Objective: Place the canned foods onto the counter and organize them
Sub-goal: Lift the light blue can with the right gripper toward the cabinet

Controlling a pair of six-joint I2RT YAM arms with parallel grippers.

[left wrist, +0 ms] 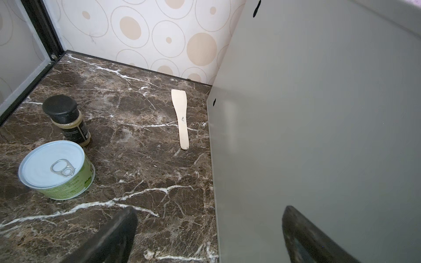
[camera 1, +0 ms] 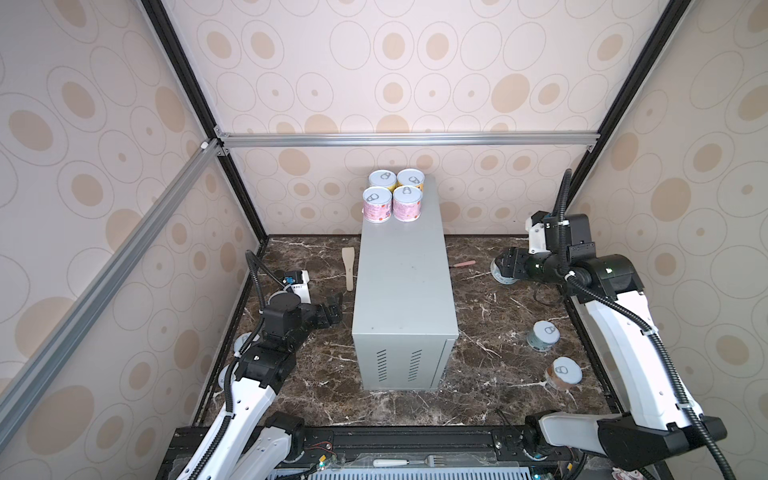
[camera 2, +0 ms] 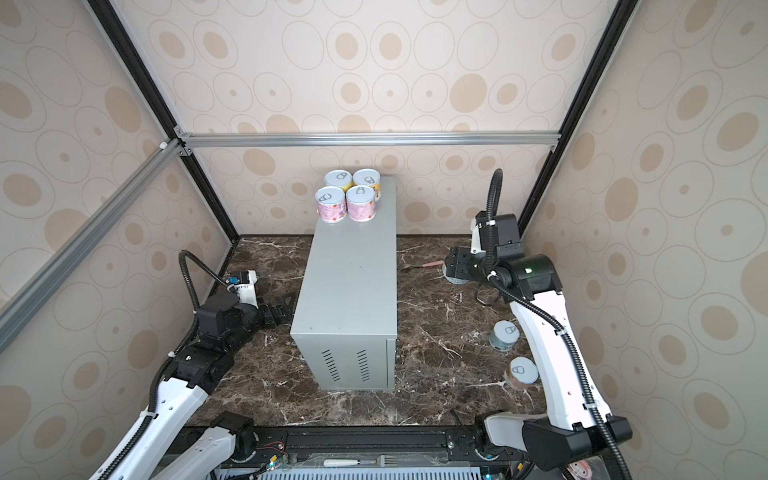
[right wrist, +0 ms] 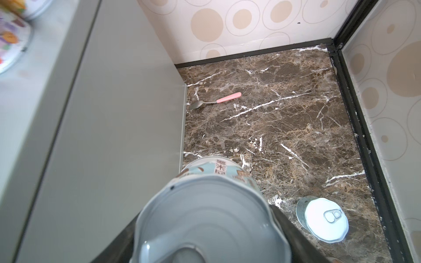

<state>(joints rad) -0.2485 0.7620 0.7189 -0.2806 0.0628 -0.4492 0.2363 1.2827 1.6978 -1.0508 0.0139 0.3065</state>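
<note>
Blue can point(right wrist: 209, 216) is gripped by the right end effector point(camera 1: 503, 267) beside the grey box point(camera 1: 403, 274); left end effector point(camera 1: 336, 307) is spread, empty. A lift onto the box top is called for next.

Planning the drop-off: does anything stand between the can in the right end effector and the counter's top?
Nothing visible does. The right end effector grips the light-blue can beside the counter; four cans occupy only its far end.
</note>
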